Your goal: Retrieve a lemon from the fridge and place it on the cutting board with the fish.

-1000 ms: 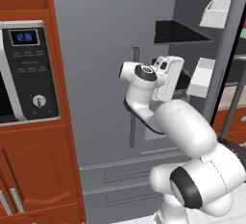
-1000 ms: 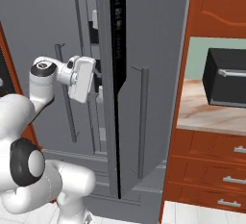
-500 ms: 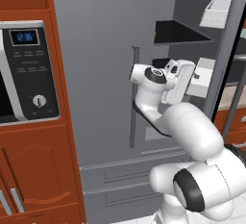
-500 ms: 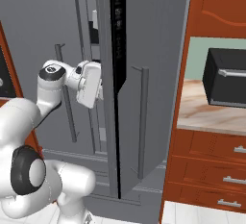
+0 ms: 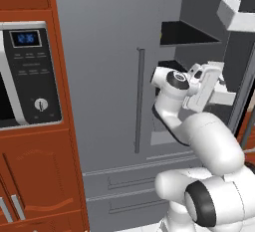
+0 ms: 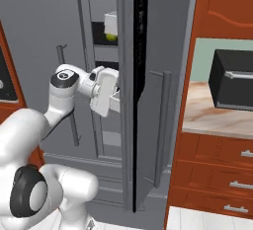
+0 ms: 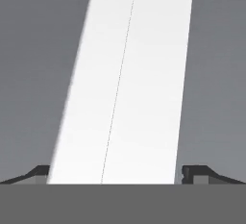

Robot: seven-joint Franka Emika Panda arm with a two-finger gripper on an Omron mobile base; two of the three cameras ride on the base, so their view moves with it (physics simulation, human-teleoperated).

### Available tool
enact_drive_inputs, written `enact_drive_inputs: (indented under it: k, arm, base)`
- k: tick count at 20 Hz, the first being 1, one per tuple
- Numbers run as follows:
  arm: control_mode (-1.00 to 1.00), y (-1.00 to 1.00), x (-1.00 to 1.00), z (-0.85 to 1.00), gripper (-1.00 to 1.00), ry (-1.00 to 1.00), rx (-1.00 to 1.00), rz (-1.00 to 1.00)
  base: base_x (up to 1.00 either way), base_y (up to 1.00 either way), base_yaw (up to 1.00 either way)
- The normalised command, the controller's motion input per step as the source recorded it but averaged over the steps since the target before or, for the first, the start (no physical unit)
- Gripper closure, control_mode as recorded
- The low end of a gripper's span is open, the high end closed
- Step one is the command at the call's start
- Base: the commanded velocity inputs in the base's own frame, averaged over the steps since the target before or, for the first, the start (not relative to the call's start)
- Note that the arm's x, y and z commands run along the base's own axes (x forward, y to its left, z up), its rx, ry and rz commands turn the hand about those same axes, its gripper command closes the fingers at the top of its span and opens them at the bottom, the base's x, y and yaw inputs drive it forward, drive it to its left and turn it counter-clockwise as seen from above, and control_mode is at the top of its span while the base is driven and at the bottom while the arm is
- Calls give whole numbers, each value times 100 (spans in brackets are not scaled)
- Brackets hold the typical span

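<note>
1 lemon (image 6: 111, 37) sits on an upper shelf of the fridge (image 5: 104, 76), a yellow spot beside a white box (image 6: 111, 20), glimpsed through the gap of the part-open door (image 6: 148, 76). Judging by its looks it should be light, firm and smooth-skinned, apt to roll, so a hold across its middle seems best. The arm reaches into the fridge lower down, with the pincer (image 7: 115, 172) spread wide and holding nothing; its 2 fingertips (image 7: 197, 172) straddle a white panel (image 7: 129, 74) that runs straight ahead of the hand, whether touching it cannot be told. On the worktop (image 6: 217, 118) to the right stands a dark toaster oven (image 6: 232, 83).
</note>
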Motion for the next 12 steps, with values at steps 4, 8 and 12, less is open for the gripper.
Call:
enact_drive_inputs:
  k: [4,8,12]
  arm:
    - [-100,-100,-56,0,-100,-2,2,0]
    - [-100,-100,-52,0,-100,-2,3,0]
    - [-100,-99,-31,-1,-100,0,0,-4]
  base:
    - [0,0,0]
    - [0,0,0]
    - [0,0,0]
